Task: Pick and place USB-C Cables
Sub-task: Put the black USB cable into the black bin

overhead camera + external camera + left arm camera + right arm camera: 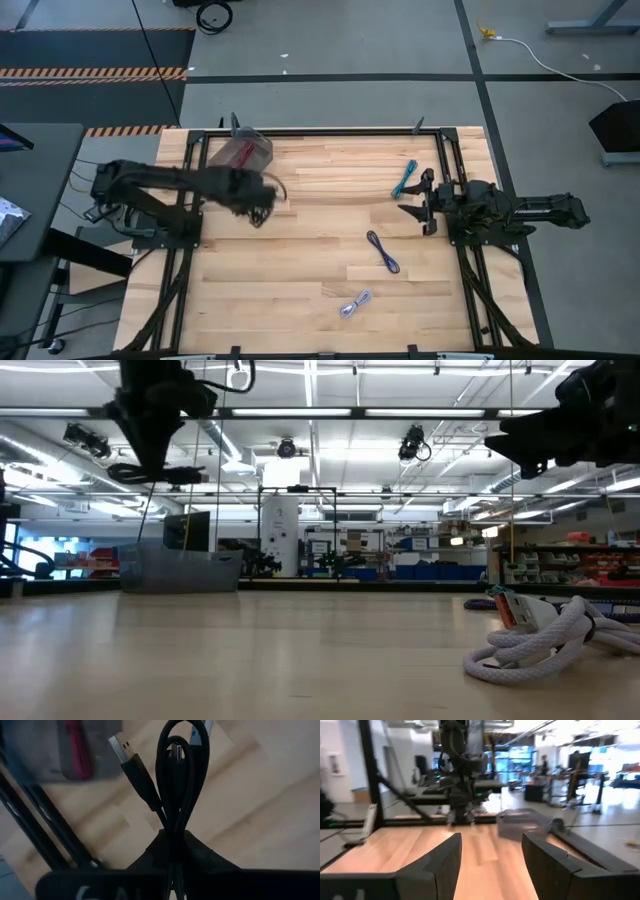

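My left gripper [262,207] hovers just in front of a grey translucent bin [245,152] at the table's far left, shut on the black cable bundle [180,775]. A magenta cable [77,747] lies inside the bin. The teal cable [404,180], purple cable [383,251] and white-silver cable [354,304] lie flat on the wood on the right half. In the low view the white-silver cable [535,645] sits close by. My right gripper [418,203] is open at the right side, near the teal cable, touching nothing. My left gripper pinches the black cable bundle [175,827] between its two fingers, several strands together. The looped end [181,735] and a silver-tipped plug [122,746] stick out beyond the fingertips. The bundle is lifted clear of the table.
A black frame rail [330,131] runs around the tabletop. The bin stands in the far left corner, against the rail. Bare wood [280,270] spreads over the table's middle and near left. The right wrist view shows the left arm [462,770] and the bin [525,822] across the table.
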Available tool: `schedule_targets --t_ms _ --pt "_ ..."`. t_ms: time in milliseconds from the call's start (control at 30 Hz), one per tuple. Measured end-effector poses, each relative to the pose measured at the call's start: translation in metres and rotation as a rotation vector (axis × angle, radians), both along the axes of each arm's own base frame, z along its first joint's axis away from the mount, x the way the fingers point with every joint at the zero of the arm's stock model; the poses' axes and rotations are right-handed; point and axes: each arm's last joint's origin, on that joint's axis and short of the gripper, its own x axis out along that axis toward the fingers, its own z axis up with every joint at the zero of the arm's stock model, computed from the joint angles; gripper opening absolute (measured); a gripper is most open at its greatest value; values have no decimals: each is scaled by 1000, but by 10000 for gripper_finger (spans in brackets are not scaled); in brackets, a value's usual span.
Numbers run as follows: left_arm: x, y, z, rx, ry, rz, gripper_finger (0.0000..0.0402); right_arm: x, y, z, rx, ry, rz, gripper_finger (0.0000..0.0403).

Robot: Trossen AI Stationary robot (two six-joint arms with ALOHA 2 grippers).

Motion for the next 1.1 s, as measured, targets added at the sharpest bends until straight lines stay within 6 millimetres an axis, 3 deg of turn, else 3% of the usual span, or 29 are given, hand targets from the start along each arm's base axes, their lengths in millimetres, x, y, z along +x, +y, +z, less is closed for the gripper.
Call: schedule_targets --t_ms 300,500,767,1100 --pt "-11 91 2 38 19 23 25 0 0 -2 83 14 1 213" --pt "-33 143 3 64 3 107 25 1 0 -6 158 41 21 212" --pt "-58 174 -16 -3 77 101 25 1 1 -8 158 63 32 211" --pt "-46 201 -57 -11 54 26 25 1 1 -8 183 68 36 210"
